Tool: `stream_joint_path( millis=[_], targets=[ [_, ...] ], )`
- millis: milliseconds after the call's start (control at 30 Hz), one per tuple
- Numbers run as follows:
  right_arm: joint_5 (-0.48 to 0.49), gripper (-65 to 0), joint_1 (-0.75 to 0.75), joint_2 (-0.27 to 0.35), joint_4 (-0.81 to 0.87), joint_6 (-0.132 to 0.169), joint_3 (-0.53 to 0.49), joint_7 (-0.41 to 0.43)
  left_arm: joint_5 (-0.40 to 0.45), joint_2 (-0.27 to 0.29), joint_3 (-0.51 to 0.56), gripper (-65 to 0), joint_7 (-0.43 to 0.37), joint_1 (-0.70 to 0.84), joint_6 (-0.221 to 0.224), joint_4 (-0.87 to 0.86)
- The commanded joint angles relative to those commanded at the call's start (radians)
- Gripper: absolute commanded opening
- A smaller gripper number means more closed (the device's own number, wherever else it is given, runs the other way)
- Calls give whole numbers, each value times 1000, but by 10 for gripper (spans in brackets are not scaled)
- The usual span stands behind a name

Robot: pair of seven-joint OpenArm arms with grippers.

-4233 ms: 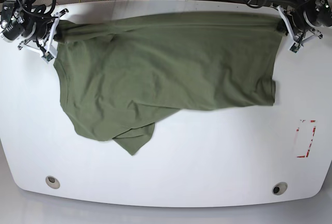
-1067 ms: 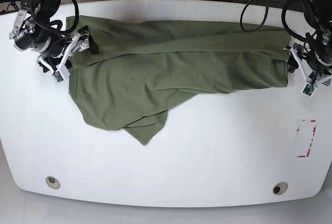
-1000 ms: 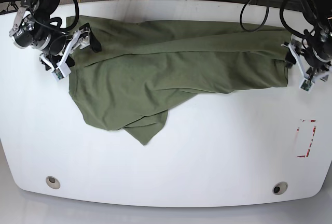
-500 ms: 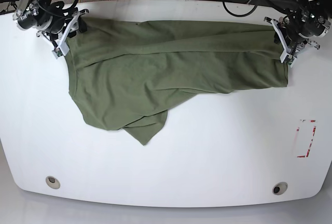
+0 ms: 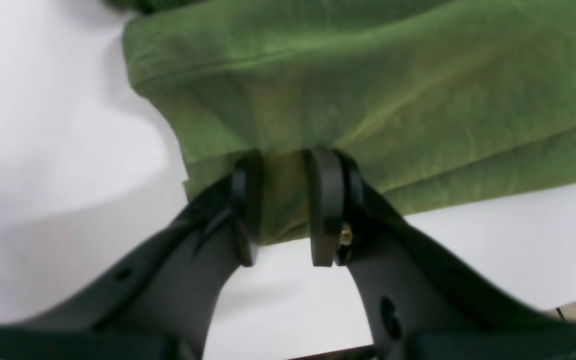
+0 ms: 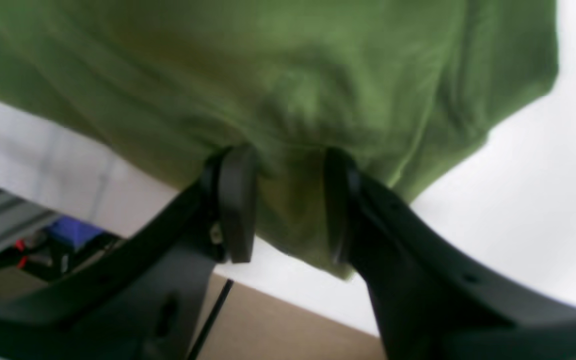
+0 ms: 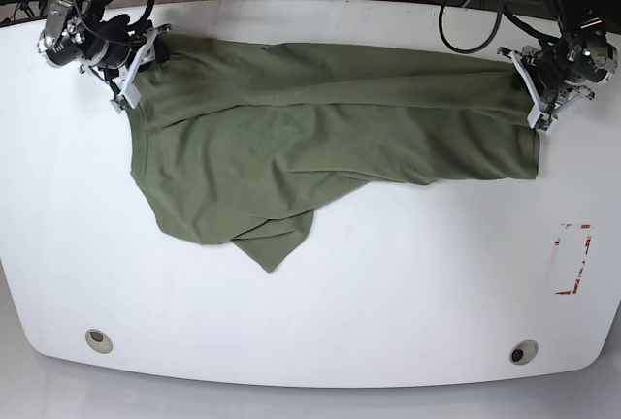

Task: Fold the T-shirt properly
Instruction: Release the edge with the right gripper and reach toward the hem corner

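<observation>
I have the olive T-shirt (image 7: 320, 138) spread across the far half of the white table (image 7: 388, 303); my left gripper (image 5: 280, 200) pinches its folded edge, my right gripper (image 6: 283, 200) bites the opposite end; this looks like the stretching-out step; next I should probably pull evenly apart, though the near corner lies flat and smooth.

A: How is the light?
B: Bright and even from above. The white table (image 7: 388, 283) glares, and shadows are faint.

A: Are the pictures sharp?
B: The base view is sharp, though its edges bow. Both wrist views are soft, with the T-shirt (image 5: 368, 90) and dark fingers (image 6: 238, 200) blurred.
</observation>
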Motion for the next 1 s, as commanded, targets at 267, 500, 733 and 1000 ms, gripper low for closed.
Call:
stream_joint_path(
  millis=[267,500,733,1000],
  targets=[
    [-14,-439,-63,0,2,0,-2,3,-2,-43,-3,-512,11,75,0,0],
    [-14,-439,-95,12,38,0,2,2,0,-77,-5,-512,12,138,0,49],
    [-11,-439,-124,18,110,0,2,-3,0,-81,-5,-511,41,192,0,138],
    [-5,-431,-86,15,210,0,3,-2,0,-81,-3,-511,54,175,0,152]
  ],
)
